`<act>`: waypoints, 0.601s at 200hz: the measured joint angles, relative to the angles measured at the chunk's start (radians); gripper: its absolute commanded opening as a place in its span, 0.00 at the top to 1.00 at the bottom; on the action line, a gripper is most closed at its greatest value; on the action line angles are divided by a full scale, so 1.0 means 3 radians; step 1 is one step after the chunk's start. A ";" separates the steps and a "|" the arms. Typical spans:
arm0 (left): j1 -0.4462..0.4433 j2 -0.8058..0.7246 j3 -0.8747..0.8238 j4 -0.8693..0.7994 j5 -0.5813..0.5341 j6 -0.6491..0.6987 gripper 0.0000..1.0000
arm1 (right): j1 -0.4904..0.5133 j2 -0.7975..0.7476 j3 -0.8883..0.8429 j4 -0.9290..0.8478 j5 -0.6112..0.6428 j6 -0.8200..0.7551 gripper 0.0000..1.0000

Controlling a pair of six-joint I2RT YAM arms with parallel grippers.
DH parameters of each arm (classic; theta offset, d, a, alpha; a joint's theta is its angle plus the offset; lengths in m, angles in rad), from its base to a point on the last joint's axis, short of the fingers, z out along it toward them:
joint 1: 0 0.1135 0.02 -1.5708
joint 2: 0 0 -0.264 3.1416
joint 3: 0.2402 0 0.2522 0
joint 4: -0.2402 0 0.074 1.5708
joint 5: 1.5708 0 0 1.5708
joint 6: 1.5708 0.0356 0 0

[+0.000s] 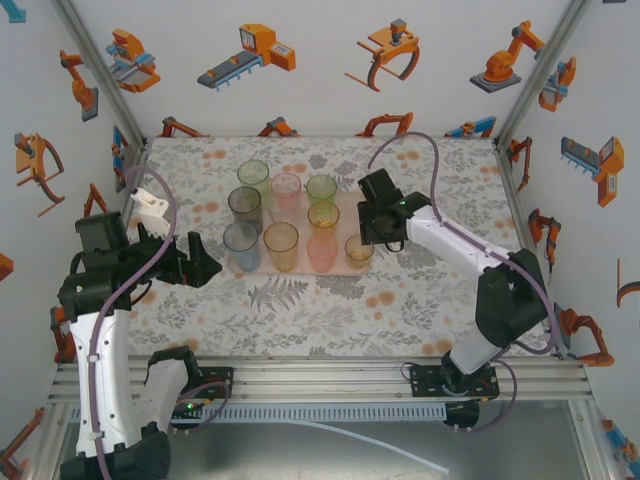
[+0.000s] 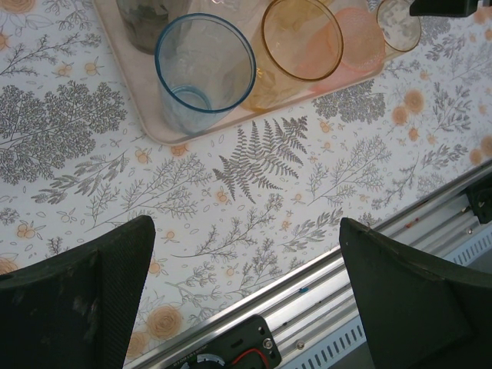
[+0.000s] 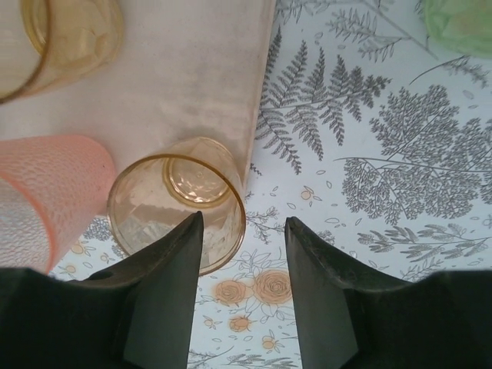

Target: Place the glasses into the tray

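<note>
While my right claw [image 3: 242, 223] hangs half-spread with nothing in it, the small amber glass [image 3: 173, 196] sits lower left, at the corner of the tray [image 3: 184, 77]. Left claw [image 2: 246, 231] gapes wide, empty too.

"Any way in from the front?"
"Yes, the table [image 1: 300, 310] between tray [image 3: 184, 69] and near rail [image 1: 320, 375] lies bare."
"And among the glasses [image 1: 281, 245]?"
"Packed close, narrow gaps only. The right gripper [image 3: 244, 223] hangs by the amber tumbler [image 3: 177, 204] at the tray's corner; the left gripper [image 2: 246, 227] blocks the left side."
</note>
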 measured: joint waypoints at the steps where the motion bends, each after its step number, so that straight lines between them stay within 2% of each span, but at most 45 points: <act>1: 0.0000 0.0000 0.0000 0.0000 0.0001 0.0000 0.03 | -0.0001 -0.0003 0.0005 -0.0001 0.0004 0.0000 0.52; 31: 0.0001 -0.0001 0.0000 0.0000 0.0001 0.0000 0.03 | -0.0153 -0.0144 0.0216 -0.0045 0.0043 -0.0041 0.51; 87: 0.0015 -0.0038 0.0000 0.0000 0.0038 -0.0001 0.03 | -0.1190 -0.0206 0.0441 -0.0017 -0.0061 -0.0095 0.54; 120: 0.0015 -0.0050 0.0000 0.0000 0.0066 -0.0013 0.03 | -0.1432 -0.0099 0.0495 -0.0013 -0.0172 -0.0134 0.55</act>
